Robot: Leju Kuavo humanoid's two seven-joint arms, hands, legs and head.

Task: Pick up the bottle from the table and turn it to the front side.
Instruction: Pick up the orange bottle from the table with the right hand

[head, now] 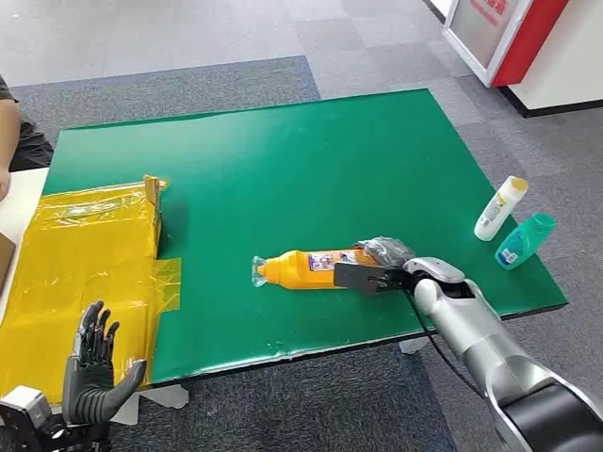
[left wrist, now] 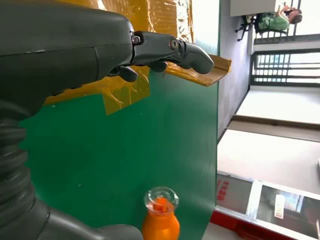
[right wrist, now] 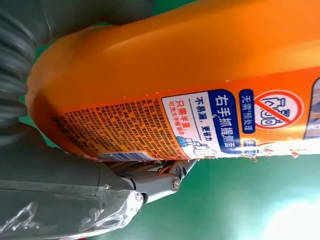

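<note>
An orange bottle (head: 305, 267) with a clear cap lies on its side near the front of the green table (head: 285, 160), cap pointing left. My right hand (head: 381, 268) grips its base end. In the right wrist view the bottle (right wrist: 181, 75) lies close against the hand (right wrist: 75, 190), with a label of printed text and a blue panel facing the camera. My left hand (head: 92, 367) hangs open off the table's front left corner, fingers spread, holding nothing. The left wrist view shows its fingers (left wrist: 170, 50) stretched out and the bottle's cap (left wrist: 161, 200) beyond them.
A yellow taped package (head: 78, 264) covers the table's left end. A white bottle (head: 499, 208) and a teal bottle (head: 525, 241) stand at the right edge. A person's arm (head: 7, 141) is at the far left. A red-and-white cabinet (head: 497, 33) stands behind on the right.
</note>
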